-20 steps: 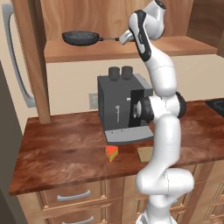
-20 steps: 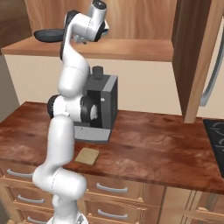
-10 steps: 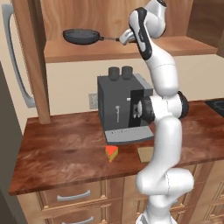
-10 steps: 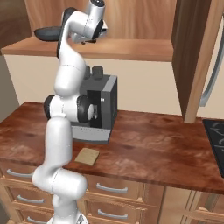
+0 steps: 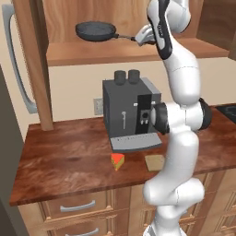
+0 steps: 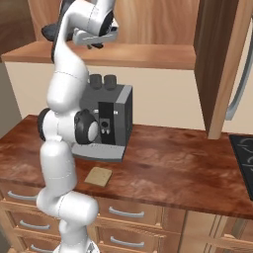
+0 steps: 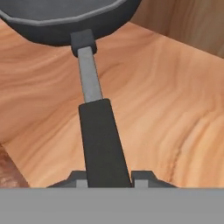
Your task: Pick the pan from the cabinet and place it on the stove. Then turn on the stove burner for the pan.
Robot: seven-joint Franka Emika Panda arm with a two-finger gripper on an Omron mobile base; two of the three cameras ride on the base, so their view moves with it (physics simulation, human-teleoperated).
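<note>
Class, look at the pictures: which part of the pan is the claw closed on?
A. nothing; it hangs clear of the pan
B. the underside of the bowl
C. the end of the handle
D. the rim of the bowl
C: in the hand view the claw has a fingertip on each side of the pan's black handle end.

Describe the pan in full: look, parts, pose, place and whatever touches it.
The pan is a round, shallow, dark grey-black frying pan that looks like metal. A short socket at its rim leads to a thin grey shaft, then a thicker black grip. It hangs upright just above the cabinet's wooden shelf, handle pointing toward the arm. The end effector is shut on the end of the grip, one finger on each side.
</note>
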